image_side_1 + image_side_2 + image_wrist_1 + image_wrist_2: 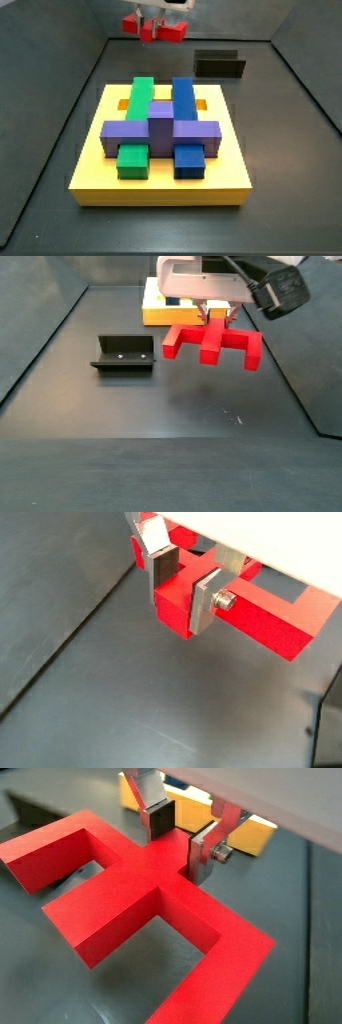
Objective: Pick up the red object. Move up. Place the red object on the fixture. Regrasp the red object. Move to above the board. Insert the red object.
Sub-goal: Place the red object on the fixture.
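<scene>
The red object (214, 344) is a branched block with several prongs. It hangs clear of the dark floor, held by one arm, and shows in both wrist views (267, 624) (134, 898). My gripper (211, 311) is shut on it from above, with the silver fingers (207, 604) clamped on either side of the arm. In a side view the gripper (160, 12) and red object (154, 27) are beyond the far end of the board (160, 175). The fixture (123, 353) stands bare on the floor, apart from the object.
The yellow board (163, 316) carries green (139, 98), blue (183, 100) and purple (160, 128) blocks. It shows behind the fingers in a wrist view (251, 836). Dark walls enclose the floor on the sides.
</scene>
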